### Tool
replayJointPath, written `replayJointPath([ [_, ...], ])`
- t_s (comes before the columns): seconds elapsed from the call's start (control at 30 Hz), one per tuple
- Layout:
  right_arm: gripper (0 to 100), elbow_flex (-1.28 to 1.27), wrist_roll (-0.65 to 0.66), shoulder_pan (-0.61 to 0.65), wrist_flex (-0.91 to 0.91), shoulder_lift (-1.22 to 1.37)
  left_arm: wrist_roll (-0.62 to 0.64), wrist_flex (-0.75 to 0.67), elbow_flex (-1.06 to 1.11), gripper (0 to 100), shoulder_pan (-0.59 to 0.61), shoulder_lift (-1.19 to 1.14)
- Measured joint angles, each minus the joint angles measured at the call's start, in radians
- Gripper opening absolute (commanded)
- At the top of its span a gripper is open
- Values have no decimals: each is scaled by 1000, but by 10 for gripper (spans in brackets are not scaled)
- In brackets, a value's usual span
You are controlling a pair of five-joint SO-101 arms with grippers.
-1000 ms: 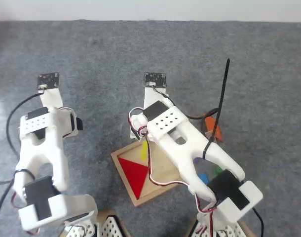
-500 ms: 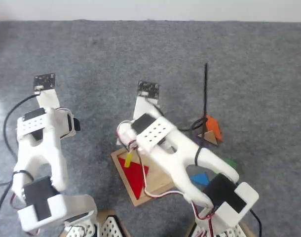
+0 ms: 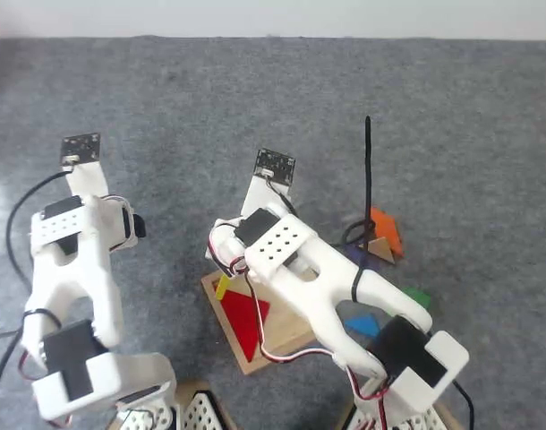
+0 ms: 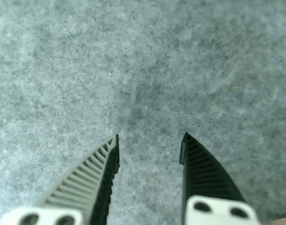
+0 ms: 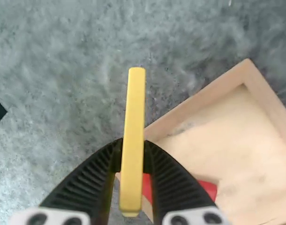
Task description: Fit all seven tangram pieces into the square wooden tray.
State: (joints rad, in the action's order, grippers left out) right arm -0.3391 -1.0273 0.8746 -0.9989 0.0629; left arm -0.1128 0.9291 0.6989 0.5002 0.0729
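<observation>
Firmly, right gripper (image 5: pixel 132 143) pinches the yellow piece (image 5: pixel 135 108), seemingly above the tray (image 5: pixel 204 98) rim; left gripper (image 4: pixel 150 137) gapes empty.

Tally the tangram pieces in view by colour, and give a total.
yellow piece: 1
red piece: 1
orange piece: 1
tan piece: 1
green piece: 1
blue piece: 1
purple piece: 1
Total: 7 in view

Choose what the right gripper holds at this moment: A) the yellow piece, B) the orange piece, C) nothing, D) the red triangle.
A: in the right wrist view the right gripper is shut on the yellow piece, which it holds on edge near the rim of the wooden tray.
</observation>
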Motion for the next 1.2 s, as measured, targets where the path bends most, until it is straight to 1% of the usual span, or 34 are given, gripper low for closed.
replayJointPath([
  [0.3, 7, 0, 8, 0, 0, 0, 0, 0, 0, 210, 0, 0],
  [0.47, 7, 0, -37, 0, 0, 0, 0, 0, 0, 210, 0, 0],
  [0.57, 7, 0, -97, 0, -15, 0, 0, 0, 0, 210, 0, 0],
  [0.67, 7, 0, -238, 0, -54, 0, 0, 0, 0, 210, 0, 0],
  [0.7, 7, 0, -267, 0, -58, 0, 0, 0, 0, 210, 0, 0],
  [0.9, 7, -14, -345, 6, -66, 0, 0, 0, 0, 210, 0, 0],
  [1.2, 9, -18, -384, 6, -66, 0, 0, 0, 0, 210, 0, 0],
])
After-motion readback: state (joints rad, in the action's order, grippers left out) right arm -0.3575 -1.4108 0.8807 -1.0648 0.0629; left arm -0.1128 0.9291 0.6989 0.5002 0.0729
